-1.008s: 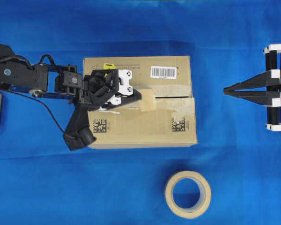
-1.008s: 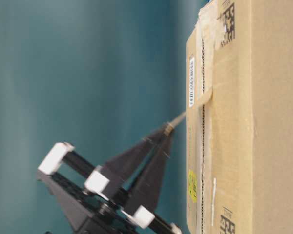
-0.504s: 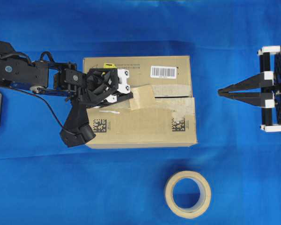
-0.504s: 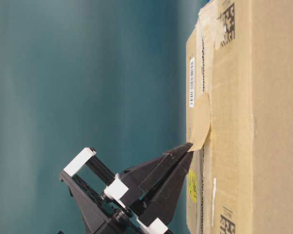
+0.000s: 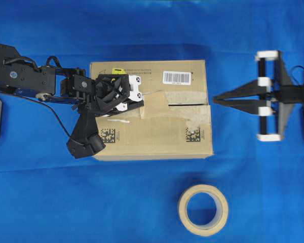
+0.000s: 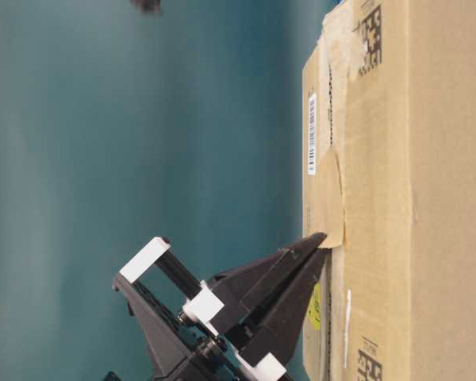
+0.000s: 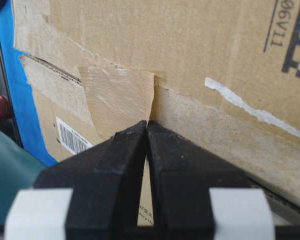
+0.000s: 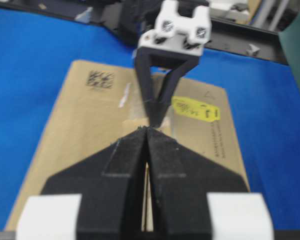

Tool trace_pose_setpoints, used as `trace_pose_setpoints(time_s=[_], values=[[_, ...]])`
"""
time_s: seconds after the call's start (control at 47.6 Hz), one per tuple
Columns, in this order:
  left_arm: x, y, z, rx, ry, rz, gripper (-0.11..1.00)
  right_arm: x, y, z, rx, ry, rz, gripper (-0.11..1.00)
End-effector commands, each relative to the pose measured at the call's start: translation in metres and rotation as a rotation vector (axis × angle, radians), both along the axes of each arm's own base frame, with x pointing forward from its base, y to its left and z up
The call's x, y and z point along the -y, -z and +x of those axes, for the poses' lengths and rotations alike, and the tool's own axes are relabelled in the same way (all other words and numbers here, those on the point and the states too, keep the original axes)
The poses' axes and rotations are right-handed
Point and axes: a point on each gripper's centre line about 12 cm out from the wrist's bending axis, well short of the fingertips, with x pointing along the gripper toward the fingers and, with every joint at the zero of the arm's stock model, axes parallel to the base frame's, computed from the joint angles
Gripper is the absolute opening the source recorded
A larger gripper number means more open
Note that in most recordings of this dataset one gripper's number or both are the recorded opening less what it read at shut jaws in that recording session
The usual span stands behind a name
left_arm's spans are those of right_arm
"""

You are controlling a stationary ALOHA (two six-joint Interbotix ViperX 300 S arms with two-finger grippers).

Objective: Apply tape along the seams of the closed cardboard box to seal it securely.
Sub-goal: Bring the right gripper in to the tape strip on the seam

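The box [image 5: 151, 109] lies flat on the blue table [image 5: 142, 30]. The tape [image 5: 154, 105] lies across the seam [image 5: 185, 105] near the box's middle. The left claw [image 5: 140, 105] is pinched on the tape's edge, fingertips together. The right claw [image 5: 216, 99], fully closed and empty, hovers just beside the box's end. A tape roll [image 5: 203, 209] sits on the table, well apart from the box.

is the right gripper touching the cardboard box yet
Apart. In the overhead view the right gripper, jaws shut, stops short of the cardboard box, with a strip of blue cloth showing between its tips and the box's end.
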Motion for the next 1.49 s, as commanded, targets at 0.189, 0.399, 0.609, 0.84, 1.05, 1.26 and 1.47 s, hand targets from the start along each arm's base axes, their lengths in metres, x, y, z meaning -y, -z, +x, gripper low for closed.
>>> trace_pose_setpoints(time_s=[0.189,0.399,0.609,0.84,1.05,1.26,1.47], values=[[-0.001,-0.007,0.001,0.005,-0.003,0.000,0.00,0.017,-0.006,0.055,-0.016,0.055,0.016,0.00],[-0.001,-0.005,-0.003,-0.006,-0.003,-0.002,0.00,0.021,-0.002,0.094,-0.059,0.059,0.019,0.22],[-0.001,-0.005,-0.004,-0.006,-0.004,-0.002,0.00,0.022,0.000,0.109,-0.082,0.059,0.021,0.52],[-0.001,-0.004,-0.005,-0.011,-0.004,-0.003,0.00,0.022,0.016,0.113,-0.117,0.063,0.041,0.39],[-0.001,-0.002,-0.007,-0.027,-0.005,-0.005,0.00,0.022,0.044,0.122,-0.155,0.068,0.080,0.38],[-0.001,-0.002,-0.007,-0.030,-0.005,-0.006,0.00,0.021,0.064,0.127,-0.199,0.072,0.105,0.38],[-0.001,-0.003,-0.006,-0.027,-0.005,-0.005,0.00,0.022,0.074,0.127,-0.228,0.076,0.111,0.38]])
